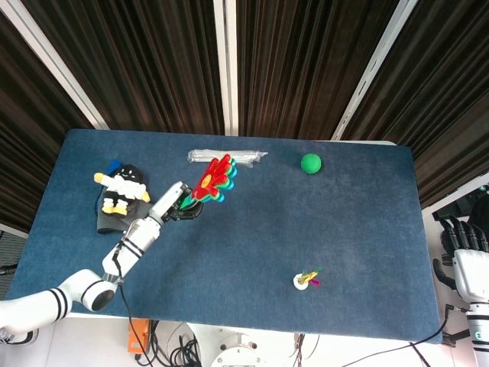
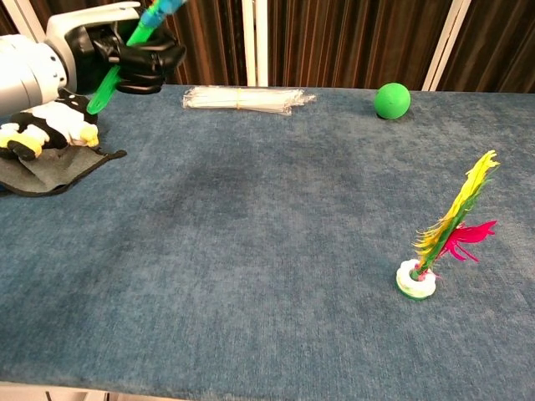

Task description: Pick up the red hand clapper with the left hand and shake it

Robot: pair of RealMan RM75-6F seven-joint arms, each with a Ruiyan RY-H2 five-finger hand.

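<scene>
My left hand grips the green handle of the red hand clapper and holds it raised above the blue table. In the head view the clapper's red palm is seen nearly edge-on, pointing up and to the right. From the chest camera, my left hand shows at the upper left with the clapper's green handle in it; the red palm is cut off by the top edge. At the far right edge my right hand hangs beside the table with nothing in it.
A bundle of clear sticks lies at the back. A green ball sits at the back right. A feather shuttlecock stands front right. A penguin toy lies on a dark cloth at the left.
</scene>
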